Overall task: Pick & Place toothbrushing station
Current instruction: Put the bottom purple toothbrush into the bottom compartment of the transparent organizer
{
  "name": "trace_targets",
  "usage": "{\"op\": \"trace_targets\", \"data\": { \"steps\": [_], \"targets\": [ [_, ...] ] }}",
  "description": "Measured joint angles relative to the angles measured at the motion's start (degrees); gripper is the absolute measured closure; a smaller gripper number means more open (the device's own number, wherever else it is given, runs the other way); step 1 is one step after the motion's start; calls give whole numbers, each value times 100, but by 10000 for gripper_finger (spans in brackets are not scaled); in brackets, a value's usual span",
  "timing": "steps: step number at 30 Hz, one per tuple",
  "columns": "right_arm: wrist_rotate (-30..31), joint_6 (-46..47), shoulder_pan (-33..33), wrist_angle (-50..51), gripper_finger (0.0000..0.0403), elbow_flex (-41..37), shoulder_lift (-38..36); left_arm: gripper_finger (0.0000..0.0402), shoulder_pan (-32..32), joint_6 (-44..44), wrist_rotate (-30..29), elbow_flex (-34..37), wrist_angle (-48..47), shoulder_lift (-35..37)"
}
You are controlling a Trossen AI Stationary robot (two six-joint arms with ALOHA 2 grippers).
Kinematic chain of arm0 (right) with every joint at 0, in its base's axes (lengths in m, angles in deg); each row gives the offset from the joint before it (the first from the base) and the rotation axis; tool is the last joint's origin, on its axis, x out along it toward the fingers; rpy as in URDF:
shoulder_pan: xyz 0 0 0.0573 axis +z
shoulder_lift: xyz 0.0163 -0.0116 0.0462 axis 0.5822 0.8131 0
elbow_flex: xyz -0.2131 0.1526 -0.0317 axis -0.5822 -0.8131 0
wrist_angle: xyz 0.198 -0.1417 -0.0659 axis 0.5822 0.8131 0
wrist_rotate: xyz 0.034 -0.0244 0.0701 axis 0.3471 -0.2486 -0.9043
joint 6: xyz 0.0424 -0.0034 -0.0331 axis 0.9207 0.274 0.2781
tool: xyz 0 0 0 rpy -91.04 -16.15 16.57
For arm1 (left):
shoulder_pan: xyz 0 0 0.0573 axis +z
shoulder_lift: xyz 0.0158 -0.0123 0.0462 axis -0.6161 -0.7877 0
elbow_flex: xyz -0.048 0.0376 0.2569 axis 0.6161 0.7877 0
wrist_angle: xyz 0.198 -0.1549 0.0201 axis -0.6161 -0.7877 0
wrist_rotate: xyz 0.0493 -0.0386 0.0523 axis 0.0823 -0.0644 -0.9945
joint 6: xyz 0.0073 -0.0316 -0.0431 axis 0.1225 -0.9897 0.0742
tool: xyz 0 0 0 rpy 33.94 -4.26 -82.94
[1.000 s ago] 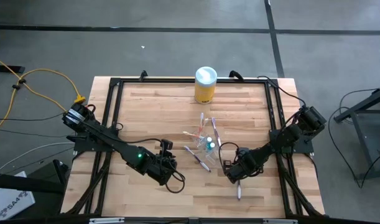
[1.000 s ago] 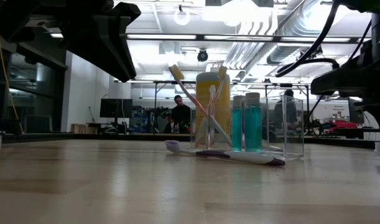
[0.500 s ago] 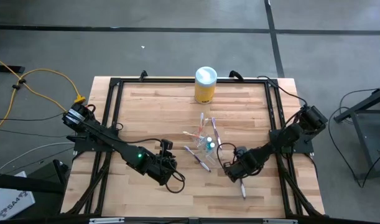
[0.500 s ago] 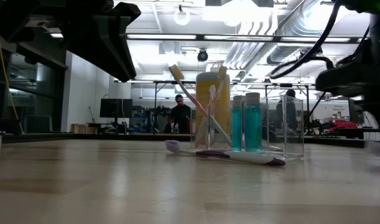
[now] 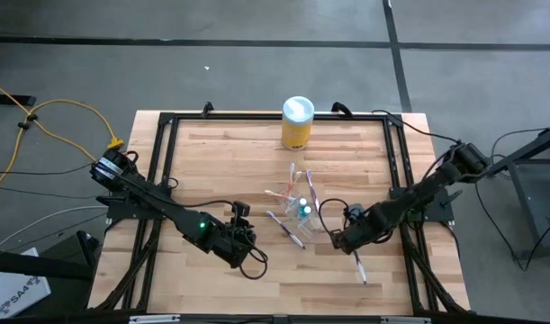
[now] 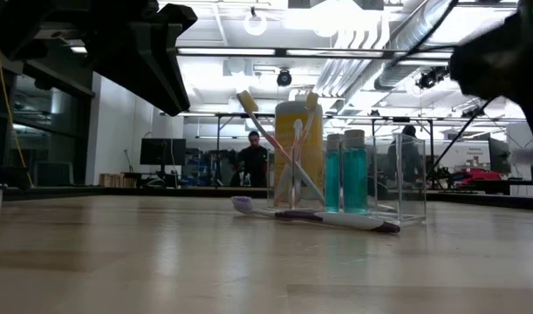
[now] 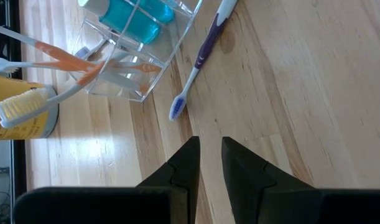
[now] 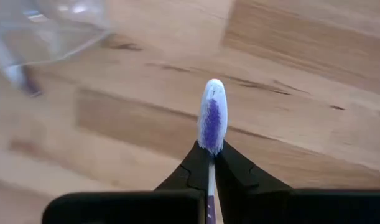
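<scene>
A clear plastic cup (image 5: 302, 207) stands mid-table with several pink and orange toothbrushes (image 6: 275, 144) leaning inside it, next to two small blue bottles (image 6: 345, 179). A purple toothbrush (image 7: 198, 59) lies flat on the wood just in front of the cup. My right gripper (image 5: 344, 240) is to the right of the cup, shut on another purple and white toothbrush (image 5: 356, 266). My left gripper (image 5: 247, 241) hovers to the left of the cup, its fingers (image 7: 190, 155) a narrow gap apart with nothing between them. My right gripper pinches the toothbrush's neck (image 8: 209, 157) between its two fingers, just behind the head. The purple-bristled head (image 8: 213, 117) sticks out past the fingertips, above the wood. The handle (image 5: 359, 273) trails back toward the table's near edge.
A yellow canister with a white lid (image 5: 297, 123) stands at the table's far edge, behind the cup. A black frame (image 5: 256, 117) runs around the tabletop. Bare wood (image 5: 211, 171) lies at the far left and along the near edge. A person shows in the room beyond.
My right gripper has gone up with the toothbrush and rolled its wrist. The handle's free end has swung a little toward the table's right edge. The cup and the lying toothbrush have stayed put.
</scene>
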Motion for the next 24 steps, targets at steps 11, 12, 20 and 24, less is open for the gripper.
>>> {"op": "trace_targets", "data": {
  "steps": [11, 12, 20, 24],
  "targets": [
    [1683, -1882, 7, -1167, 399, 7, -1240, 342, -2, 0, -1, 0, 3, 0],
    [1858, -2175, -4, -1325, 399, 7, -1354, 342, 0, 0, -1, 0, 5, 0],
    [3032, -5028, -172, -2677, 399, 11, -1777, 342, -1, 1, -3, 0, 127, 0],
    [3111, -6478, -454, -3455, 399, 11, -1698, 342, 0, 2, -3, 0, 199, 0]
  ]
}}
